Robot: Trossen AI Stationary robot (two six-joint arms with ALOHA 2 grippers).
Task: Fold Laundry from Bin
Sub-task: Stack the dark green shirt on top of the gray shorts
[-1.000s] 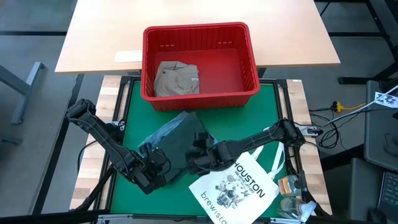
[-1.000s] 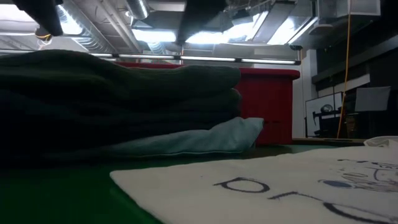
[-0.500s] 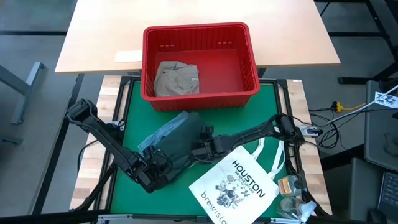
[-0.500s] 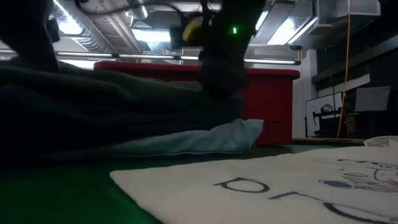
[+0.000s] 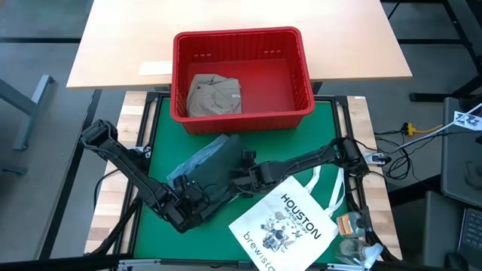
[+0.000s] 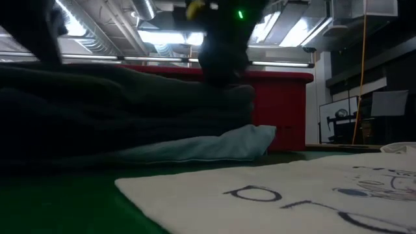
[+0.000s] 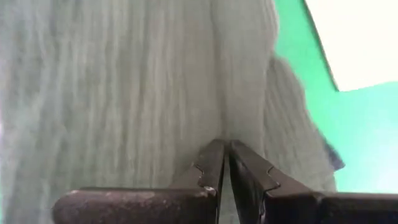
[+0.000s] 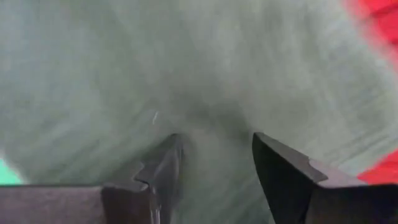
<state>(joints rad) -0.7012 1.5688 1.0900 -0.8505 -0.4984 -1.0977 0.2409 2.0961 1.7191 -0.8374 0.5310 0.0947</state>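
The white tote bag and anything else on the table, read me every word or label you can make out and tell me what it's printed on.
"HOUSTON": black capitals on the white tote bag, high view.
"brewist": partial word below the bag's drawing, cut off at the picture's edge.
A smaller line under "HOUSTON": too small to read.
Large black letters on the bag in the low view: only fragments, not readable.
The red bin and the garments: no text visible.

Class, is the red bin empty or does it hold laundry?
Not empty: one khaki garment lies bunched in the left part of the red bin, seen from above.
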